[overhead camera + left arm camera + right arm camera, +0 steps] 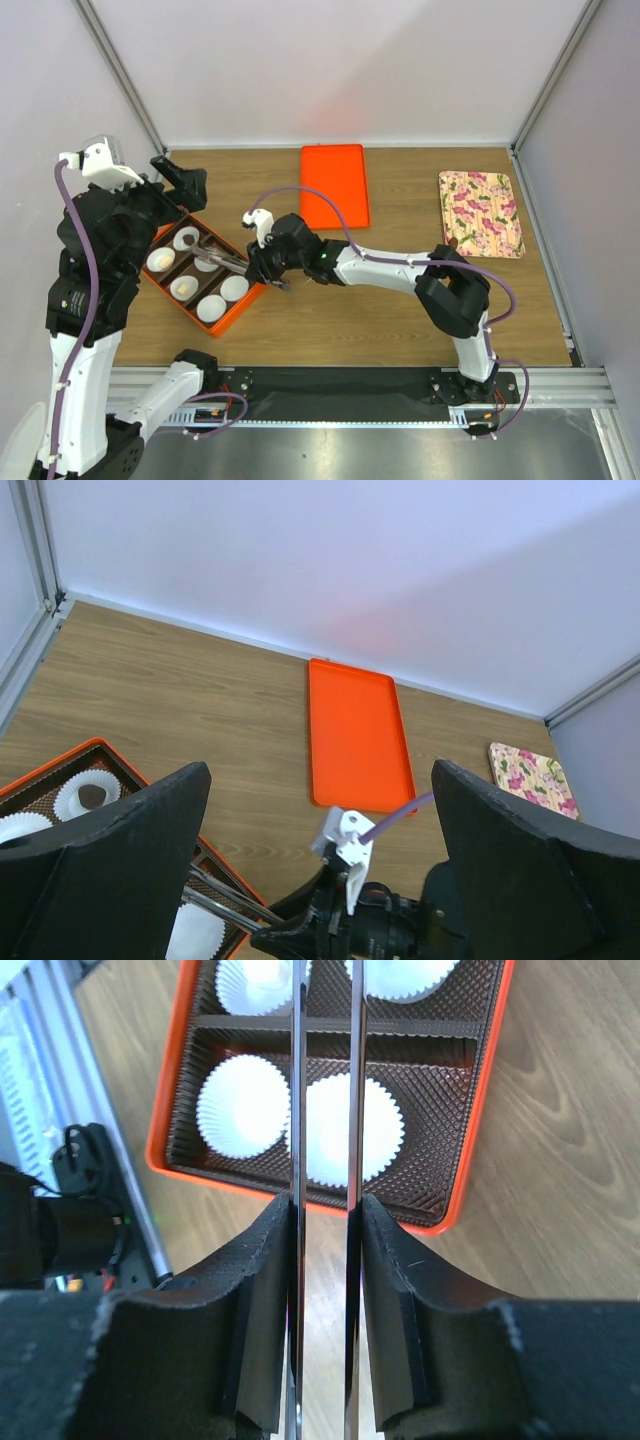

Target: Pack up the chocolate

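Chocolate [160, 261] fills some paper cups [211, 308] in the orange box [248, 307] near the counter's left edge, others look empty, so packing seems part-done; the right gripper [327, 1208] clenches tongs [222, 255], the left gripper [320, 780] gapes.

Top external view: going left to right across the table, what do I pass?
From the left: orange compartment box holding the white paper cups → right gripper, shut on the tongs that reach into that box → flat orange tray → floral plate.
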